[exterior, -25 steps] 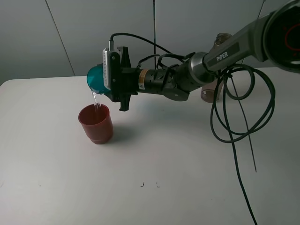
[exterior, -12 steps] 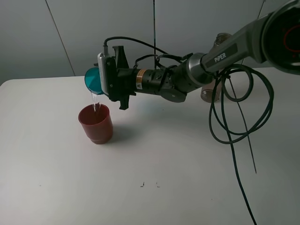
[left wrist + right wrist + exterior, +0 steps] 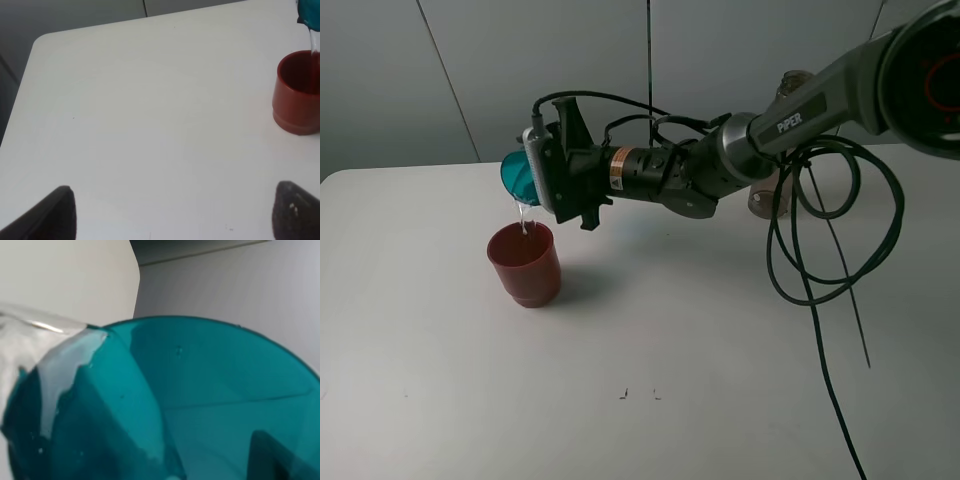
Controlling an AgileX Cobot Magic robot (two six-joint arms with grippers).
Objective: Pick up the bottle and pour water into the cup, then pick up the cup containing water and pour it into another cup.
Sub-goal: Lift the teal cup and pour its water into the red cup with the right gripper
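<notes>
We are at the second pour. The right arm (image 3: 800,105) reaches over the white desk (image 3: 700,390), and its jaws are closed on the small translucent teal-blue plastic tumbler (image 3: 516,172). We hold this tumbler directly above the squat opaque red-brown plastic cup (image 3: 525,264), without touching it. The tumbler is tipped far over, so that its lowest lip stands over the opening of the red-brown cup. For this reason the thin stream of water (image 3: 524,214) falls inside the rim and not on the desk around the cup.

In the right wrist view the teal wall fills nearly everything. Water lies along its low side toward the lip, and a dark jaw shows through the plastic, pressing on the wall from outside.

The red-brown cup stands upright and free on the desk. We judge that the gap above it serves to avoid knocking it over.

The tall, slim, smoky grey-brown translucent plastic bottle (image 3: 761,199) stands well apart from the red-brown cup, partly hidden behind the right arm, and its part of the work seems done. The left jaws stand wide open with nothing between them. They are high over the desk and well apart from the red-brown cup, out of the way of the pour.

We judge the task is near its end, but we cannot tell how much water is left in the tumbler.
</notes>
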